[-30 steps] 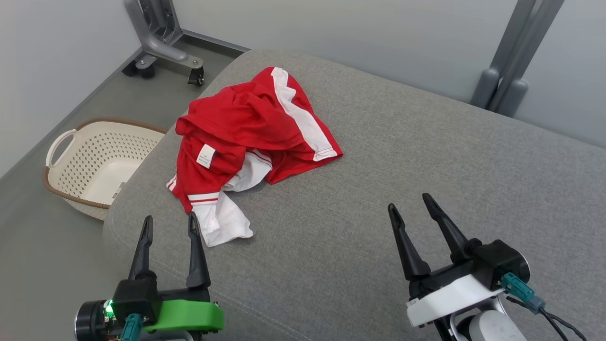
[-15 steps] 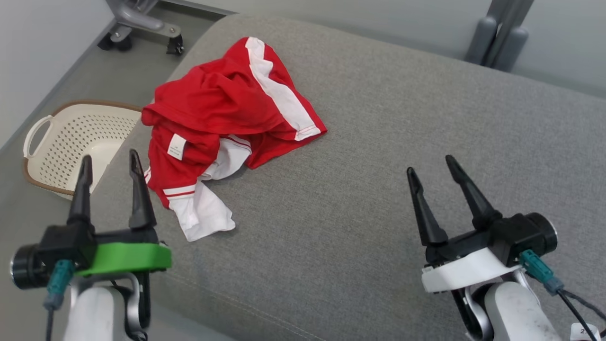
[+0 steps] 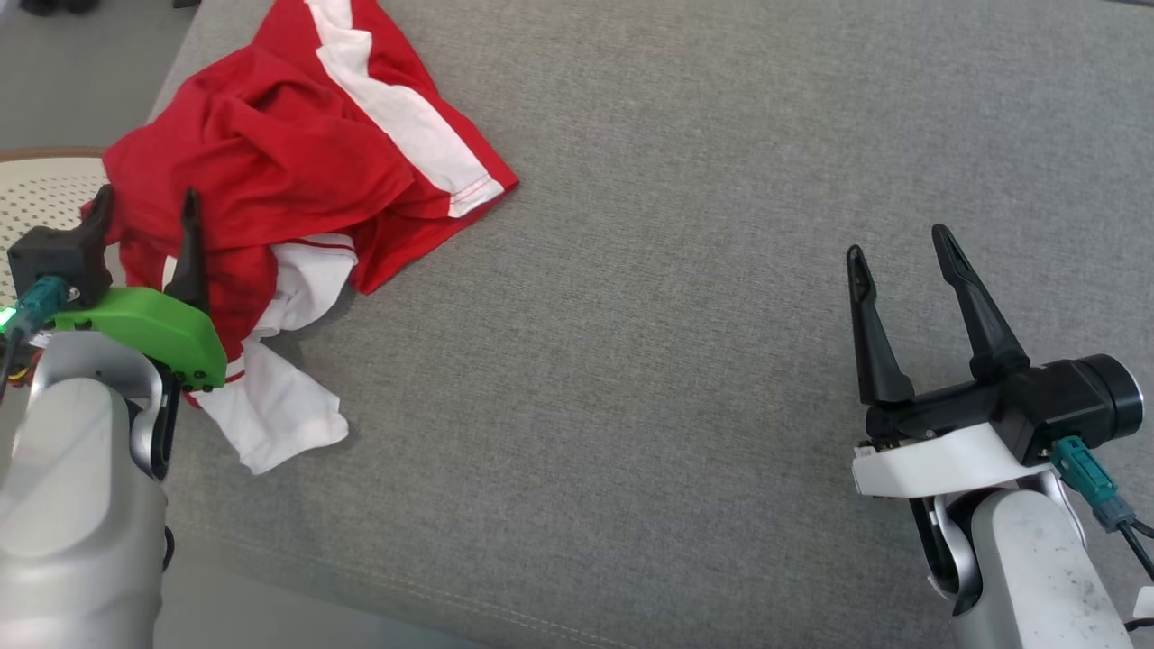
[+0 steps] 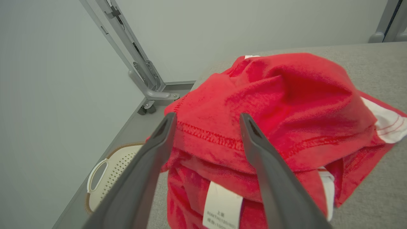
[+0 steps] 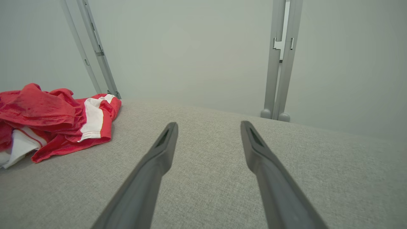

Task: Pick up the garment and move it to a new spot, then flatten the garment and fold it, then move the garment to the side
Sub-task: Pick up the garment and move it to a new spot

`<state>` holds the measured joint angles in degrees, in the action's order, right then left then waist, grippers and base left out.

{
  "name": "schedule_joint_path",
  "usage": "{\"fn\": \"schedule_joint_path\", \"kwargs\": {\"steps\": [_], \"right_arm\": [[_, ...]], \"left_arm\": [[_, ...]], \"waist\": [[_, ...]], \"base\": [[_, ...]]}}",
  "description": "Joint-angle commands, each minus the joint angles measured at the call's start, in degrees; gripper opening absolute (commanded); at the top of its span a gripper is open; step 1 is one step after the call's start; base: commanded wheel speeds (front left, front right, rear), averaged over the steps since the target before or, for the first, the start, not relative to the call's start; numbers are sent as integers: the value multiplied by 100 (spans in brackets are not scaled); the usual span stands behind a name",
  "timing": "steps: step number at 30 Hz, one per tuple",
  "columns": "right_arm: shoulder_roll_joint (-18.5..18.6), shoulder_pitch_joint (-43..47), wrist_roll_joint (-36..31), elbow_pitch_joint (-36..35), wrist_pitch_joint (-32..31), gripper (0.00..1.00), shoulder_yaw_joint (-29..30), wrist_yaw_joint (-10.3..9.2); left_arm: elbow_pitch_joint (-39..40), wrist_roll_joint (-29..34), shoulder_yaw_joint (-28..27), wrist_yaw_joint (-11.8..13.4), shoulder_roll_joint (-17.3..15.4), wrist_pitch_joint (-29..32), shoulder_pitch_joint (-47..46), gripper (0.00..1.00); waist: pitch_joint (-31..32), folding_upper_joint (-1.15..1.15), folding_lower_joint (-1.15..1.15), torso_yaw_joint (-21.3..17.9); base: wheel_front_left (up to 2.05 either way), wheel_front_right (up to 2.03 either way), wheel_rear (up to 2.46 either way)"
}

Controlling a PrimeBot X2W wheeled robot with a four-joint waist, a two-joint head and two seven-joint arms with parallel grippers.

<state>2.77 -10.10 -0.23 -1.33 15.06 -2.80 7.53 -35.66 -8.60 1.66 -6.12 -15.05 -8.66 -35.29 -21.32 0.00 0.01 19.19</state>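
A crumpled red garment point(image 3: 288, 153) with white stripes and white parts lies at the far left of the grey cushioned surface point(image 3: 676, 270). My left gripper point(image 3: 144, 205) stands open right at the garment's left edge, its fingers over the red cloth. In the left wrist view the garment point(image 4: 286, 95) bulges just beyond the open left gripper point(image 4: 206, 119), with a white label point(image 4: 221, 206) near the bottom. My right gripper point(image 3: 897, 243) stands open above bare cushion at the right, far from the garment. In the right wrist view the right gripper point(image 5: 208, 125) has nothing in it and the garment point(image 5: 47, 117) lies at the far left.
A cream perforated basket point(image 3: 36, 189) with a brown rim sits on the floor left of the cushion, also seen as the basket point(image 4: 108, 171) in the left wrist view. Grey metal frame posts point(image 5: 279, 63) stand against the wall behind the cushion. A wheeled frame foot point(image 4: 149, 98) rests on the floor.
The head camera has tilted down and the picture shifted. My left gripper has moved forward to the garment's left edge. The right gripper has also advanced. Both stay open.
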Motion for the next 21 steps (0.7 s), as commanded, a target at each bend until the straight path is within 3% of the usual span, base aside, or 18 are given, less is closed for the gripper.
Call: {"fn": "schedule_joint_path", "kwargs": {"steps": [1,6,12,13,21], "right_arm": [[20,-97,-32,-29,18,100,-13,-8],[20,-103,-34,-41,18,100,-83,-8],[20,-131,-60,-13,18,100,-144,-8],[22,-134,-63,-6,18,100,-142,-8],[20,-91,58,90,18,100,-151,-8]], "left_arm": [[-217,25,63,-41,-105,123,-235,100],[-1028,-67,337,-112,-335,619,-730,100],[-1605,-278,651,-131,-455,795,-1108,100],[-1646,-343,717,-133,-480,755,-1155,0],[-1794,-572,896,-131,-673,6,-1221,0]], "waist": [[-318,0,-1,-324],[-386,0,-1,-403],[-474,0,-1,-443],[-480,0,-1,-447],[-263,0,-1,-432]], "base": [[0,0,0],[0,0,0],[0,0,0],[0,0,0],[0,0,0]]}}
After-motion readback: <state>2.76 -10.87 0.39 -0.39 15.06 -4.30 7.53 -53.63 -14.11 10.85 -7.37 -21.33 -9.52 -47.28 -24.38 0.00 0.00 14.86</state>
